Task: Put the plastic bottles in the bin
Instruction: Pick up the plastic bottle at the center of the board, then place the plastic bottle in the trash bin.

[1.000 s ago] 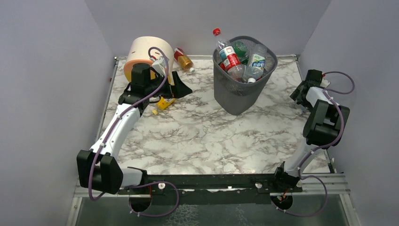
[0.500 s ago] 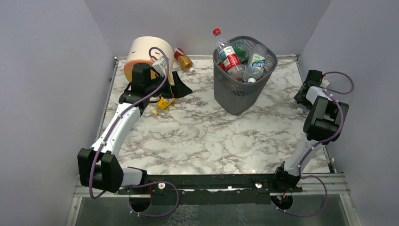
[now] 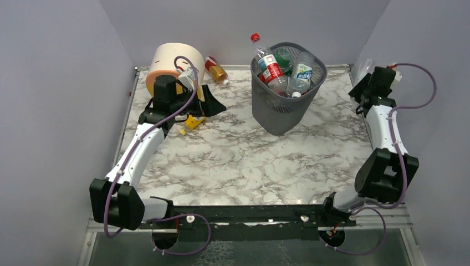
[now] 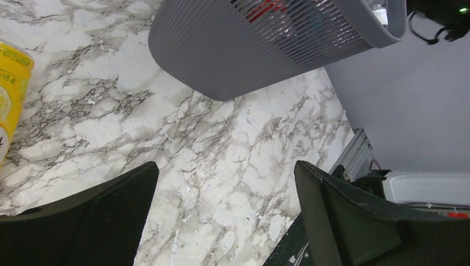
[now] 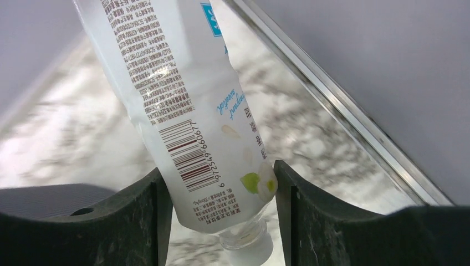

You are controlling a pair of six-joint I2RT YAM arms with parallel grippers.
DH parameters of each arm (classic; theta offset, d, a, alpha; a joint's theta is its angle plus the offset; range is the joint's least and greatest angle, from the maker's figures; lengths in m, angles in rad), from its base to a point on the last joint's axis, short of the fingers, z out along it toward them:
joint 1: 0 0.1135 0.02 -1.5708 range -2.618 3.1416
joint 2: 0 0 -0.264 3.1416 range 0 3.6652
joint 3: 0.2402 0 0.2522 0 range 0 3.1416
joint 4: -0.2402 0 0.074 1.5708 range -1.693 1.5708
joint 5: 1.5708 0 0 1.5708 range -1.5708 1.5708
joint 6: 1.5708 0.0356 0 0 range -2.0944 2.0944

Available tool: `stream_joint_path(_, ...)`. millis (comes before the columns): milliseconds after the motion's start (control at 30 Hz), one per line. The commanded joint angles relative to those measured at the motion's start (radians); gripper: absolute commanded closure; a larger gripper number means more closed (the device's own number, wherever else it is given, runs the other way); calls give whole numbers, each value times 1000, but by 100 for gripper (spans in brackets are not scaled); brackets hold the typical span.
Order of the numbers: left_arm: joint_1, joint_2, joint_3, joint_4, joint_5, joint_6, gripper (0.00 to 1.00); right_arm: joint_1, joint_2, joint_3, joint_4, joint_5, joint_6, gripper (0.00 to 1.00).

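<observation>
I have the right gripper [image 5: 217, 185] closed to a narrow gap on a clear bottle [image 5: 183, 111] with a white printed label; its two fingers press the lower body from either side, and the neck end points down towards my wrist camera, with a white cap on it. The thin wall looks slightly pinched in the hold, so I judge the squeeze is firm enough to carry it. In the overhead view this arm reaches up beside the right wall, well apart from the bin [image 3: 285, 97]; the bottle appears lifted clear of the worktop [image 3: 238, 160], which I read as carrying height, so it can pass over the rim rather than knock the mesh.

The bin stands at the back centre, heaped with plastic bottles; a red-capped bottle [image 3: 267, 62] pokes up above the rim on its left side, so I reckon the right side of the opening offers the better drop.

The left gripper [image 4: 224, 172] is spread wide and holds nothing; it hangs low over the worktop, just beside a yellow bottle [image 3: 194, 121] that lies near the round drawer unit [image 3: 166, 61]; I take that pose as lined up for the next pick. An orange bottle [image 3: 216, 70] lies behind that unit, near the back edge; both of these are not yet binned.
</observation>
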Motion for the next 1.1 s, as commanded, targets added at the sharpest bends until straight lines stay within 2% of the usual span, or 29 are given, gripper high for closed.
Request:
stream_joint_path(0, 8, -40, -22, -15, 6, 14, 1, 42, -119, 124, -81, -150, -26, 54)
stream_joint_path(133, 8, -42, -29, -33, -7, 21, 1, 80, -162, 239, -149, -316, -29, 54)
stream_joint_path(300, 8, -37, -17, -55, -31, 25, 1, 155, -131, 417, -250, -508, -3, 54)
stream_joint_path(467, 8, -27, -1, -71, -58, 27, 1, 245, -115, 450, -232, -669, 88, 54)
stream_joint_path(700, 8, -23, 12, -89, -79, 25, 1, 405, -121, 393, -145, -628, 216, 54)
stream_joint_path(800, 8, -22, 15, -92, -82, 21, 1, 448, -136, 325, -79, -608, 274, 54)
stream_joint_path(1067, 8, -19, 18, -100, -89, 23, 1, 504, -152, 264, -66, -506, 310, 50)
